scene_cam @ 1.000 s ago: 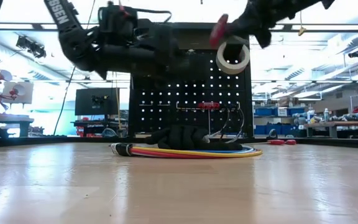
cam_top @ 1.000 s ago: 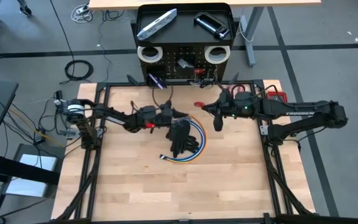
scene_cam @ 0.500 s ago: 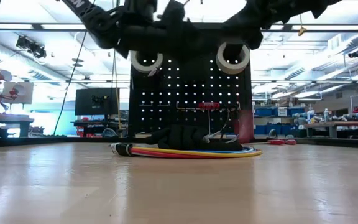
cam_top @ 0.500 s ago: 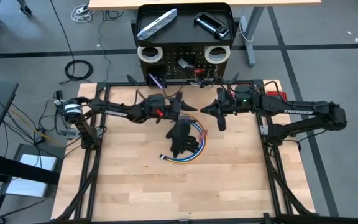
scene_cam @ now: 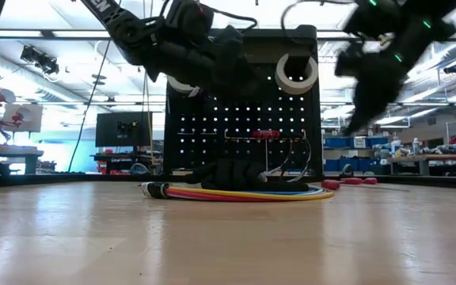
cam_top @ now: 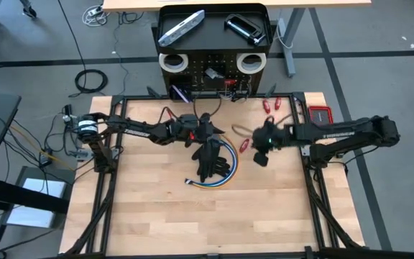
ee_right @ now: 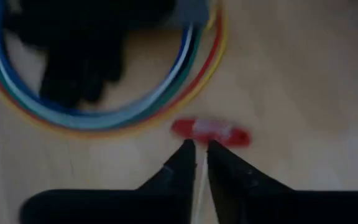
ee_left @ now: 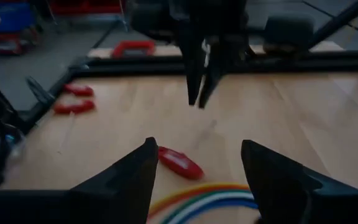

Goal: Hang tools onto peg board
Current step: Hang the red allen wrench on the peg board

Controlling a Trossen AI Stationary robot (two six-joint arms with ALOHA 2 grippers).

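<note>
Two arms hang over the back half of the table, and neither has hold of anything. The left hand (cam_top: pixel 205 129) sits above the black glove (cam_top: pixel 208 160) and the coil of coloured cables (cam_top: pixel 225 167) near the middle of the table; its fingers (ee_left: pixel 129 180) stand wide apart with bare wood, a small red-handled tool (ee_left: pixel 180 163) and the edge of the coil showing between them. It is still moving there with its fingers spread, ready to come down on something.

The right hand (cam_top: pixel 261 152) is toward the right edge, pointing down just beside that same red-handled tool (cam_top: pixel 244 145), which lies flat on the wood next to the cable coil. In its own wrist view the two fingers (ee_right: pixel 182 163) are nearly together, a thin slit between them, tips just short of the tool (ee_right: pixel 210 132) and not gripping it. My guess is the narrow gap suits a slim handle lying flat.

Against the table's back edge stands the peg board (cam_top: pixel 213 72), upright so hooks can carry things. Two white tape rolls (cam_top: pixel 172 62) already hang at its upper corners, and a silver-grey flat bar (cam_top: pixel 181 28) and a black clamp (cam_top: pixel 245 29) rest in the tray on top. More red-handled tools (cam_top: pixel 270 106) lie by the back right corner, so plenty is left to hang.
</note>
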